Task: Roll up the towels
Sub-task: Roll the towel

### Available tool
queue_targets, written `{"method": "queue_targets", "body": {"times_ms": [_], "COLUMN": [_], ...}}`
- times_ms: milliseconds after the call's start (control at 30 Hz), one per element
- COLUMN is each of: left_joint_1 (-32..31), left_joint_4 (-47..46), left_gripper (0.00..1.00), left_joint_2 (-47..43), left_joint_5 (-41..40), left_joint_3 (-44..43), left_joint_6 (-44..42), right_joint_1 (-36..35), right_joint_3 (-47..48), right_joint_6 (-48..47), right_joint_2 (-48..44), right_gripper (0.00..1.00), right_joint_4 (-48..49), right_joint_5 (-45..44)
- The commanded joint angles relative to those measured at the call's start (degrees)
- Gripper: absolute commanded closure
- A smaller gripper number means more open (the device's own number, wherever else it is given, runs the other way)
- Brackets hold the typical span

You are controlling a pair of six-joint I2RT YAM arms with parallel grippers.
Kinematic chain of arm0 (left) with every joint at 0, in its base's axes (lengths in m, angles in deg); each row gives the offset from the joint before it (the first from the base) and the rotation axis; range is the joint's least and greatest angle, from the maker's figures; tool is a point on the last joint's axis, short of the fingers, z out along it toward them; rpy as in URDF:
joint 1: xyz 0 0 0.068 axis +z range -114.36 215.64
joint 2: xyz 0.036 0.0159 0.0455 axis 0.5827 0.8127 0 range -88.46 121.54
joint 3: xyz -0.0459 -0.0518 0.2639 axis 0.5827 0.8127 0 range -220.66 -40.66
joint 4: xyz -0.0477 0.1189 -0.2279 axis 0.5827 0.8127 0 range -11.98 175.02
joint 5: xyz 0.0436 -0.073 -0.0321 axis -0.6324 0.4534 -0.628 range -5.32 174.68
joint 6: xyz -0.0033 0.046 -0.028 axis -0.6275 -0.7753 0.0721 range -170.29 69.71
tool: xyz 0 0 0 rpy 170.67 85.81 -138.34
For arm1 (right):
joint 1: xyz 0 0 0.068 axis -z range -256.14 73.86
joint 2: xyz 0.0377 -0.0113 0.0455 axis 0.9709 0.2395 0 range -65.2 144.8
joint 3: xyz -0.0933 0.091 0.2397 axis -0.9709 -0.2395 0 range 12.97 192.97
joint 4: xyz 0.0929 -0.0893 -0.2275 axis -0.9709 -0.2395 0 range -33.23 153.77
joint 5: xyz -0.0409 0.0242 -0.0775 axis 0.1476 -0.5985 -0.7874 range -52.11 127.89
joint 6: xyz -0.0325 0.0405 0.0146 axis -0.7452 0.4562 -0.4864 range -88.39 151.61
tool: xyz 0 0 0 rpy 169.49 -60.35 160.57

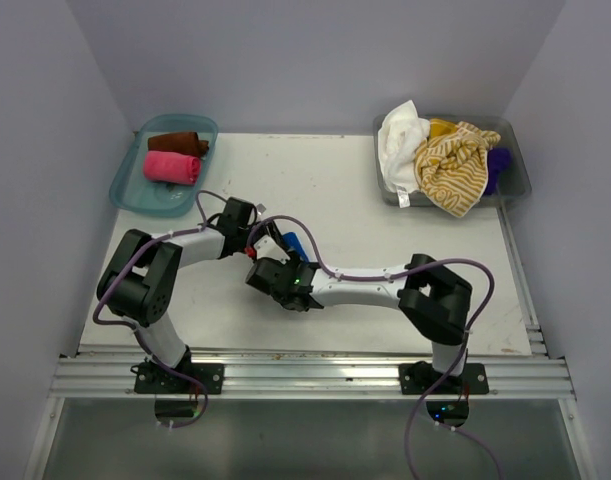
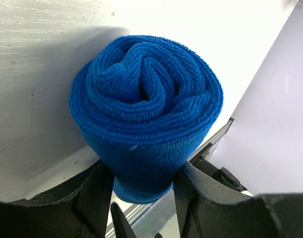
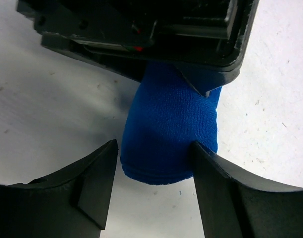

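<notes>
White desk [image 1: 325, 190], pale lilac walls [image 1: 305, 60] at 9, 12 and 3 o'clock, aluminium rail [image 1: 315, 376] at 6 o'clock

Bright, even, diffuse light throughout. Overexposed glare on the white tabletop [image 2: 191, 29] in left wrist view; soft grey shadow beside the rolled royal-blue terry towel [image 2: 146, 114]. Slight softness at close range.

I count 6 towels for sure: 3 rolled, 3 loose. Rolled: brown towel [image 1: 173, 143] + pink towel [image 1: 171, 167] at 10 o'clock, blue towel [image 2: 146, 99] at ctr. Loose, all heaped at 2 o'clock: white towel [image 1: 400, 135], striped yellow towel [image 1: 453, 170], purple towel [image 1: 498, 165]. A plain yellow bit [image 1: 442, 128] at the back of the heap may be a 7th or part of the striped one, can't tell. Containers: 2, teal tray [image 1: 130, 190] at 10, grey bin [image 1: 515, 150] at 2. Arms: 2, left arm [image 1: 150, 275] + right arm [image 1: 435, 295]
</notes>
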Motion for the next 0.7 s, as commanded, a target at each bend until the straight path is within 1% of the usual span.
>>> {"method": "queue_targets", "body": {"times_ms": [0, 100, 133, 200, 233, 300, 333, 367, 467, 533, 567, 633, 667], "left_joint_1": [-0.3, -0.3, -0.3, -0.3, -0.3, -0.2, -0.2, -0.2, -0.2, -0.1, -0.1, -0.1, -0.2], "left_joint_4": [1.4, 1.7, 1.8, 2.2, 2.3, 2.9, 3.0, 3.5, 3.9, 3.9, 3.9, 3.9, 3.9], "left_gripper": [0.49, 0.49, 0.49, 0.47, 0.46, 0.39, 0.36, 0.30, 0.21, 0.20, 0.19, 0.19, 0.21], "left_joint_2": [-0.1, -0.2, -0.4, -1.0, -1.3, -1.9, -2.2, -2.6, -3.1, -3.1, -3.0, -2.9, -3.0], "left_joint_5": [-1.9, -1.9, -1.9, -2.0, -2.1, -2.4, -2.5, -2.9, -3.1, -3.1, -3.1, -3.1, -3.2], "left_joint_3": [-0.2, -0.3, -0.2, -0.1, 0.0, -0.2, -0.4, -0.5, -0.9, -1.0, -1.0, -1.0, -1.0], "left_joint_6": [0.4, 0.2, 0.2, -0.1, -0.1, -0.5, -0.6, -0.8, -1.2, -1.4, -1.4, -1.6, -1.7], "right_joint_1": [0.1, 0.2, 0.4, 1.1, 1.4, 2.3, 2.7, 3.1, 5.5, 7.4, 8.1, 9.5, 9.9], "right_joint_3": [-0.6, -0.4, -0.5, -0.8, -1.6, -2.7, -4.4, -5.4, -9.5, -12.3, -13.2, -15.5, -15.9], "right_joint_6": [1.6, 3.9, 4.4, 5.4, 5.5, 5.7, 5.7, 5.5, 5.5, 5.7, 5.8, 6.5, 6.8], "right_joint_2": [1.8, 3.1, 3.1, 2.4, 1.8, -0.5, -1.6, -2.8, -7.1, -9.6, -10.3, -12.4, -12.9], "right_gripper": [0.38, 0.56, 0.68, 0.80, 0.88, 0.95, 0.99, 1.00, 1.00, 1.00, 1.00, 1.00, 1.00], "right_joint_4": [1.6, 1.1, 1.0, 1.2, 1.5, 3.6, 4.7, 5.8, 12.2, 14.7, 16.9, 18.8, 20.0], "right_joint_5": [-5.3, -6.3, -6.5, -6.5, -6.1, -4.6, -1.5, 0.3, 8.6, 12.9, 16.6, 19.6, 21.5]}}
